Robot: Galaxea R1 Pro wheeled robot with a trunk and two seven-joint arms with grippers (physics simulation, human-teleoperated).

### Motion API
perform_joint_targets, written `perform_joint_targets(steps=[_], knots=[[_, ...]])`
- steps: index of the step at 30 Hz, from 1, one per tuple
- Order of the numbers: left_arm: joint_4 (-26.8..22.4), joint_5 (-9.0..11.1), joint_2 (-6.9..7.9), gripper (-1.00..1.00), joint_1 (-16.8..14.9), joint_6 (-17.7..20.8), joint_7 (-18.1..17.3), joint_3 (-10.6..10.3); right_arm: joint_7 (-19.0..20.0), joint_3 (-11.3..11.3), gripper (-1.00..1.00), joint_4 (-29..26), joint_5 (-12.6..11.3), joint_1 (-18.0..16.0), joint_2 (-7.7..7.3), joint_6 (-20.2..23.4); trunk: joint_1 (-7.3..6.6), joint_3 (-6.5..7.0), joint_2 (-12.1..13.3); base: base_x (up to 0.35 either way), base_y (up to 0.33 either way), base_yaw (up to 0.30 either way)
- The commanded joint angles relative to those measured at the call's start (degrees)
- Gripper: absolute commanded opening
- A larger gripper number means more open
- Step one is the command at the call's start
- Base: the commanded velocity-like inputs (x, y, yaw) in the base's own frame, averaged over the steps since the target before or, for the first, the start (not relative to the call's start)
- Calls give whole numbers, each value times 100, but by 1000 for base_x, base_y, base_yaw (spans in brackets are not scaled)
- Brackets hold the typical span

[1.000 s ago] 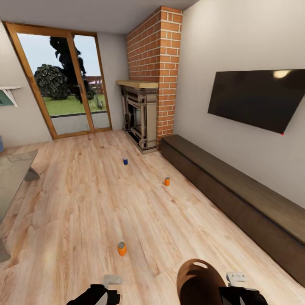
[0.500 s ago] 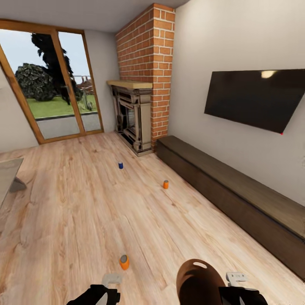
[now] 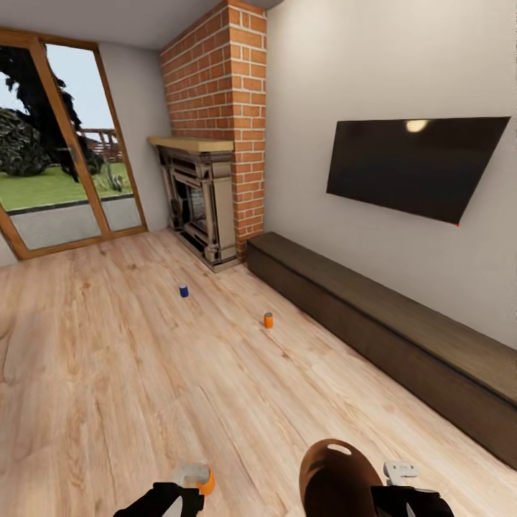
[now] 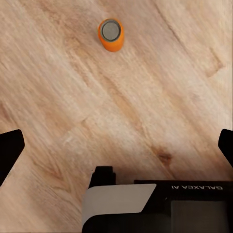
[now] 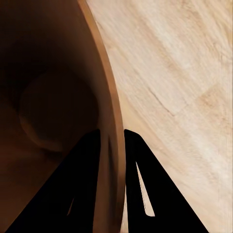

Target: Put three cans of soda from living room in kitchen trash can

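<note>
Three soda cans stand upright on the wooden floor. The blue can is far off near the fireplace, and an orange can stands closer to the bench. A second orange can sits right by my left arm; in the left wrist view this orange can is ahead of my left gripper, which is open and empty. My right gripper is shut on the rim of the trash can, whose brown inside looks empty.
A long low dark bench runs along the right wall under a wall TV. A brick fireplace stands in the far corner beside glass patio doors. Open wood floor lies between me and the far cans.
The whole view has swung and moved forward, so the coffee table has left the picture. The near orange can now shows at the bottom edge beside my left arm. Neither gripper has changed.
</note>
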Motion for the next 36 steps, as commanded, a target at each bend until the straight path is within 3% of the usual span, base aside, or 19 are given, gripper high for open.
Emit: perform_joint_targets(steps=[1, 23, 36], knots=[[0, 0, 0, 100, 0, -3, 0, -1, 41, -4, -100, -3, -57, -2, 0, 7, 0, 1, 0, 294, 230, -143], [0, -6, -7, 100, 0, -56, 3, -4, 41, 5, -100, -3, -48, -2, 26, 7, 0, 1, 0, 250, 267, -91], [-12, -9, -22, 100, 0, -141, 17, -52, 41, 5, -100, -5, -41, -2, 24, 7, 0, 1, 0, 174, -69, -12]])
